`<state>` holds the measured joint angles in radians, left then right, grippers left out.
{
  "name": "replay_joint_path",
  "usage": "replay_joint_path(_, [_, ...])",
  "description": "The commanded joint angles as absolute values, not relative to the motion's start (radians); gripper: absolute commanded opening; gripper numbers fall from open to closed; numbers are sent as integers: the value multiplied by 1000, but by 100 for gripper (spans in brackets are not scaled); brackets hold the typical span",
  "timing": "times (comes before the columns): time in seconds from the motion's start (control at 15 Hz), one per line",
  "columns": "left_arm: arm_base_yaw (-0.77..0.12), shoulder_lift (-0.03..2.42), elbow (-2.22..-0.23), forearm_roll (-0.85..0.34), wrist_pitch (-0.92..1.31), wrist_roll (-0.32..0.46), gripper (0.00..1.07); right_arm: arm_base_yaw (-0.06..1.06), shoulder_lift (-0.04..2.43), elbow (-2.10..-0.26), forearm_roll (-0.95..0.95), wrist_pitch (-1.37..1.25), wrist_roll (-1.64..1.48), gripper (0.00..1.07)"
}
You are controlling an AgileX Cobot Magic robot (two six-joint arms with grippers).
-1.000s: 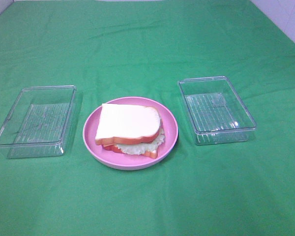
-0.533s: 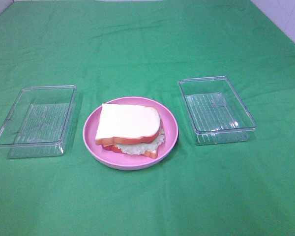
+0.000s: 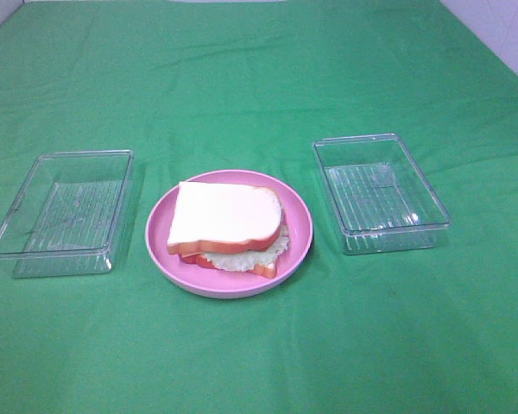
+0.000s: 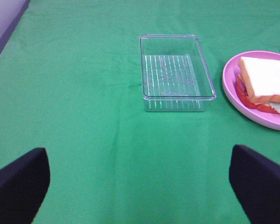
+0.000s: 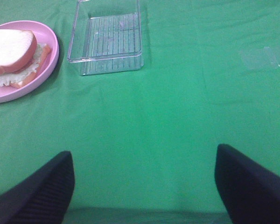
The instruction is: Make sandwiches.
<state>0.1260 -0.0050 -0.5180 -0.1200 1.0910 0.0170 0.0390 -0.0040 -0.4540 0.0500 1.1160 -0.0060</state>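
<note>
My left gripper [image 4: 139, 186] is hanging with jaws spread wide over bare green cloth [image 3: 259, 86], holding nothing; my right gripper [image 5: 144, 184] is doing likewise, fingers apart. Beyond them the sandwiches [image 3: 229, 226] are sitting stacked on the pink plate [image 3: 299, 226] near the table's middle, flanked by the left clear box [image 3: 62, 211] and the right clear box [image 3: 378, 191], both apart from it.

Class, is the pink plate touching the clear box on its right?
Apart: the exterior high view shows green cloth between the pink plate and the clear box.
</note>
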Motion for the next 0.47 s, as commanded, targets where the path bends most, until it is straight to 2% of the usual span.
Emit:
replay_joint_path(0.07, [127,-20,-514,-130,1074,15,98,37,-36,-452,52,1101,0,80])
replay_joint_path(0.47, [127,-20,-514,-130,1074,15,98,37,-36,-452,52,1101,0,80])
